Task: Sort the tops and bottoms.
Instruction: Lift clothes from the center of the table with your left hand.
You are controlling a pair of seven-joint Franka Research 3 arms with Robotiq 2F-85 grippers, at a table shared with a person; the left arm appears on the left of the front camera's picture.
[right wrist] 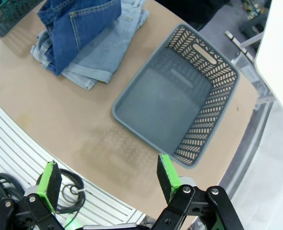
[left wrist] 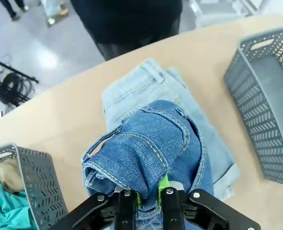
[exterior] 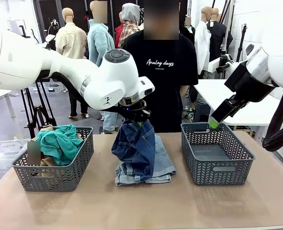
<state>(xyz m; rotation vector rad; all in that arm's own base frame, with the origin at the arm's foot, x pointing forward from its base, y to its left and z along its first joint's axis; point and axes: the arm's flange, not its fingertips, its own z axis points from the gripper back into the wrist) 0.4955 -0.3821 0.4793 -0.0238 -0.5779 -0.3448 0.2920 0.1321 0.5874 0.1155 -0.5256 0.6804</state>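
Clamps the left end effector (left wrist: 148, 194) tight on the dark blue shorts (left wrist: 146, 148), pinching a bunched fold of denim between the green pads. Lifts that pair up off the bench (exterior: 131, 206) and hangs it mid-bench, lower end resting on the light blue shorts (exterior: 163, 165). Leaves those faded shorts lying flat between the two grey baskets, partly covered by the dark pair. Spreads the right end effector (right wrist: 105, 175) wide apart, gripping nothing and touching nothing. Hovers it above the right basket (right wrist: 146, 110), clear of the rim, looking down into the grey tub. Over at the left basket (exterior: 60, 175), heaps the teal-green shirt (exterior: 60, 141) on top, spilling up past the rim. Tucks the tan-beige shirt (left wrist: 9, 173) in beside and beneath the teal one. Puts a person in a black T-shirt right at the far edge of the bench, just behind the lifted denim.
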